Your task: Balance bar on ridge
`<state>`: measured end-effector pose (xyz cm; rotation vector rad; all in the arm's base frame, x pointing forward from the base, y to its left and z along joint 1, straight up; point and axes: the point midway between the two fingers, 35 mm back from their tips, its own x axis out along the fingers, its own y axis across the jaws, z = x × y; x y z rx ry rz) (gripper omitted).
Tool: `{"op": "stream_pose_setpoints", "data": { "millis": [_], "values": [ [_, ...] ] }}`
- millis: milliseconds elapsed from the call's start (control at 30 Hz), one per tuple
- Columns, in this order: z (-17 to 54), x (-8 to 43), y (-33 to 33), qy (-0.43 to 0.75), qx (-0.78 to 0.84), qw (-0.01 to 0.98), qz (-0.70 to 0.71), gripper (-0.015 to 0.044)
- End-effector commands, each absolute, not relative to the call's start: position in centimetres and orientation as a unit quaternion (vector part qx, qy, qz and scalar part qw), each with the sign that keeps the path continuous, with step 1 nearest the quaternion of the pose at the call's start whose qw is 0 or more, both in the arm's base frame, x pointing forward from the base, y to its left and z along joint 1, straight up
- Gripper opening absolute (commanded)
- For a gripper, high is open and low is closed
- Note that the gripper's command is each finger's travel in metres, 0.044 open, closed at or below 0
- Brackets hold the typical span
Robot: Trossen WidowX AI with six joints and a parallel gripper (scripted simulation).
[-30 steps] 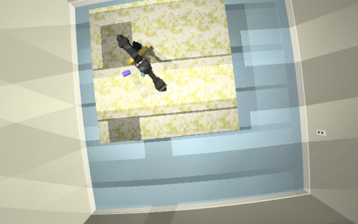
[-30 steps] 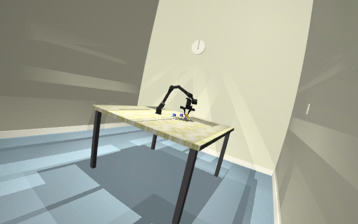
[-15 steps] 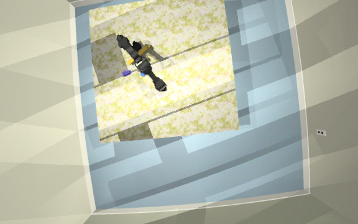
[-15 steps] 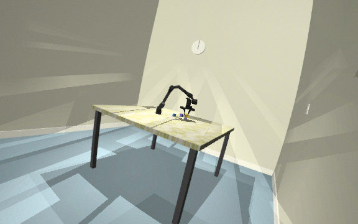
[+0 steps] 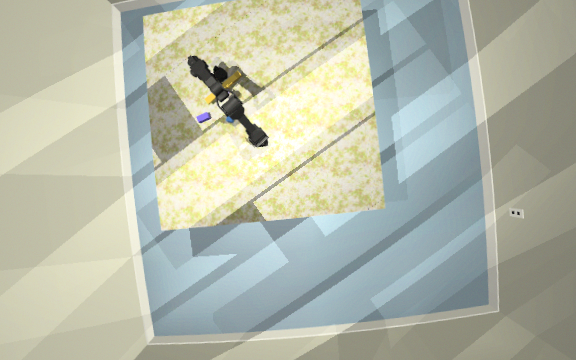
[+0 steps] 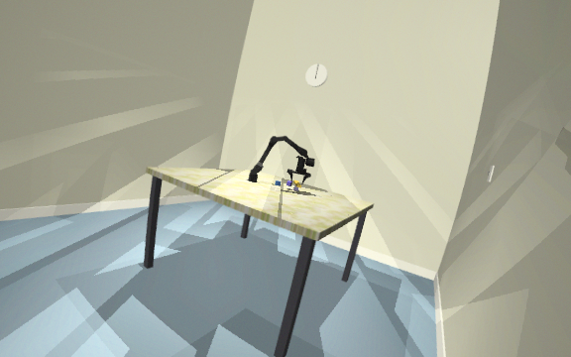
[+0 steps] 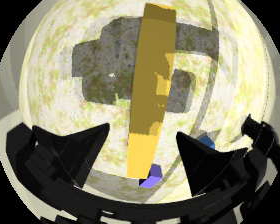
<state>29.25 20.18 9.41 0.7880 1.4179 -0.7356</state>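
Note:
The yellow bar [image 5: 233, 79] [image 6: 297, 183] [image 7: 153, 65] lies lengthwise between my spread fingers in the wrist view. My gripper [image 6: 298, 180] [image 7: 143, 131] is open, with bare space on both sides of the bar. It stands just over the bar; no finger appears to touch it. A small greyish-purple shape [image 6: 295, 188] shows directly under the bar in the exterior view and may be the ridge. The ridge is hidden beneath the bar in the wrist view. The frames are too coarse to tell whether the bar is exactly level.
A purple block [image 5: 203, 117] [image 6: 289, 183] [image 7: 151, 181] lies beyond the bar's near end in the wrist view. A blue block [image 5: 229, 120] [image 6: 278, 182] [image 7: 207, 141] lies nearer the arm's base, partly behind the right finger in the wrist view. Both are on the patterned table [image 5: 318, 170] [image 6: 325, 215].

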Motion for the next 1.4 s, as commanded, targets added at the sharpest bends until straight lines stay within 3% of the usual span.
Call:
{"op": "stream_pose_setpoints", "data": {
  "millis": [0, 300, 1367],
  "values": [
    [9.6, 29.3, 20.2, 0.619, 0.344, 0.629, -0.321, 0.044],
    [19.2, 29.0, 20.0, 0.619, 0.344, 0.629, -0.321, 0.044],
    [19.4, 29.0, 20.0, 0.619, 0.344, 0.629, -0.321, 0.044]
  ]
}}
